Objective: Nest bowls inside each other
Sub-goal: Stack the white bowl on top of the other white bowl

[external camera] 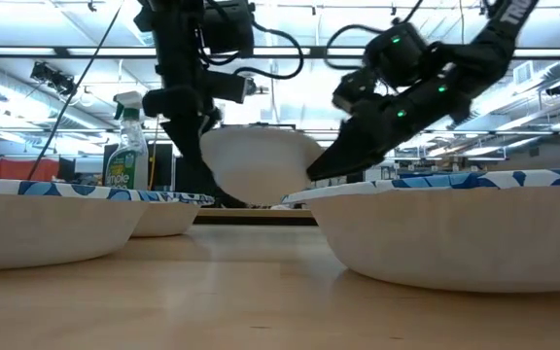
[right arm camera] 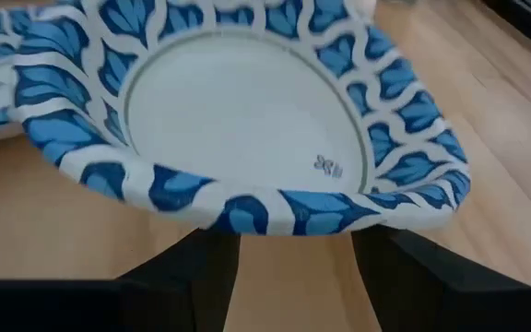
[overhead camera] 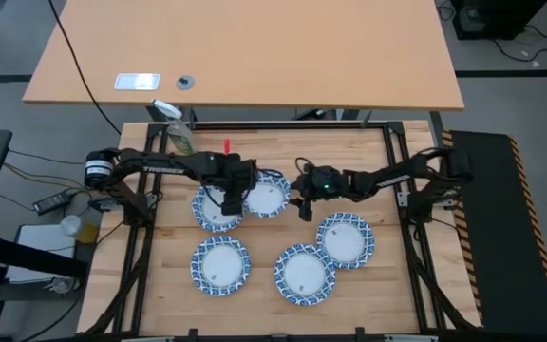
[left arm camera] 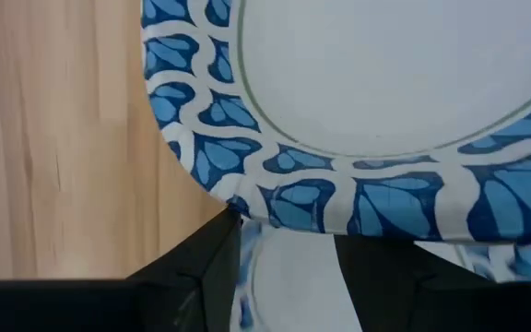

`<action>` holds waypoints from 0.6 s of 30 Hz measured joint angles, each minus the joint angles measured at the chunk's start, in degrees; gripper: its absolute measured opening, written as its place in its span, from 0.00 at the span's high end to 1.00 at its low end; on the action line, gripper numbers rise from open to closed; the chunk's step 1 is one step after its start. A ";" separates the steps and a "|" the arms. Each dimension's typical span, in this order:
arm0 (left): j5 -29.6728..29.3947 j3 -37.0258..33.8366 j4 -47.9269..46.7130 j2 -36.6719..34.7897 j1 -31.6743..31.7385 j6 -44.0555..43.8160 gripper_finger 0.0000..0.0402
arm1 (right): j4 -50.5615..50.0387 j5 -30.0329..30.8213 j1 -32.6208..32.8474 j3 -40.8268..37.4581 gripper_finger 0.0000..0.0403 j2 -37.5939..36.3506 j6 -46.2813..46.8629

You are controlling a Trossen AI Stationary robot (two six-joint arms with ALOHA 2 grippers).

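One bowl (overhead camera: 269, 195) (external camera: 261, 160) stands raised and tilted at mid-table between my two grippers. Its left rim overlaps a second bowl (overhead camera: 212, 214) (left arm camera: 284, 277) that lies flat on the table. My left gripper (overhead camera: 235, 198) (left arm camera: 284, 231) is open and points steeply down at that left rim. My right gripper (overhead camera: 302, 204) (right arm camera: 293, 242) is open and comes from the right, slanting down at the bowl's right rim. Nothing lies between either pair of fingers. My left gripper's two fingertips meet the outside of the tilted bowl's left rim (left arm camera: 247, 198), tucked under its edge. Whether they bear on the bowl I cannot tell. My right gripper's two fingertips (right arm camera: 212, 244) stand against the outside of the bowl's right rim (right arm camera: 284, 210), coming from the table's right and slanting down. The rim is bent there and stands off the table.
Three more bowls lie flat toward the near edge: near left (overhead camera: 220, 264), near middle (overhead camera: 304, 274) and right (overhead camera: 346, 238). A spray bottle (overhead camera: 174, 128) (external camera: 124, 156) stands at the far left corner. A black frame (overhead camera: 387, 152) borders the wooden table.
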 joint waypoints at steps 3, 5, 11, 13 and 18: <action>-0.67 -1.12 -1.67 -1.90 -0.02 -1.59 0.56 | -0.44 -0.06 -0.02 2.90 0.46 2.74 -1.51; -0.65 -3.15 -1.82 -3.76 -0.30 -2.98 0.56 | -0.43 -0.54 0.00 4.38 0.46 3.89 -2.43; -2.01 -10.80 -1.49 -11.87 -1.77 -9.55 0.56 | -0.33 -3.75 -0.02 9.63 0.46 7.23 -5.08; -2.50 -12.36 -1.80 -14.59 -2.87 -12.24 0.56 | -1.34 -4.64 0.00 11.23 0.46 8.15 -6.03; -3.83 -16.40 -1.81 -20.45 -5.89 -18.12 0.56 | -2.39 -7.27 -0.01 16.39 0.46 12.26 -7.40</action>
